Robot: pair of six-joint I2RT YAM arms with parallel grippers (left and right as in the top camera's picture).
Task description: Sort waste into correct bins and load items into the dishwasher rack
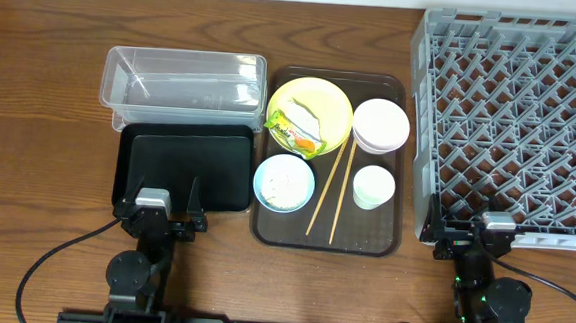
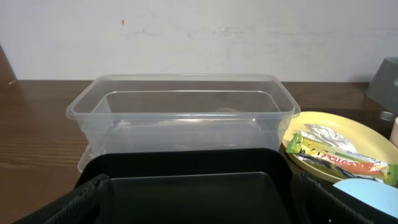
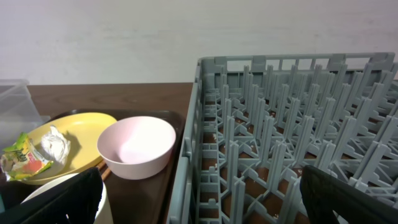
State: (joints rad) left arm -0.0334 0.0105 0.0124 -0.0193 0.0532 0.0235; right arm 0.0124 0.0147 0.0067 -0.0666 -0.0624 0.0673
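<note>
Your left gripper (image 1: 165, 199) and right gripper (image 1: 489, 234) both gape empty, so pinch the light, slippery snack wrapper (image 1: 297, 132) mid-body, at 7 o'clock on the yellow plate (image 1: 329, 97)

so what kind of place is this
Probably a mock dish-clearing station on a test bench, not a real kitchen: a bare wooden table against a plain wall, a grey dish rack, and a loaded brown tray.

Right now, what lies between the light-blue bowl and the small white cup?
The wooden chopsticks, on the brown tray; the overhead view shows it.
</note>
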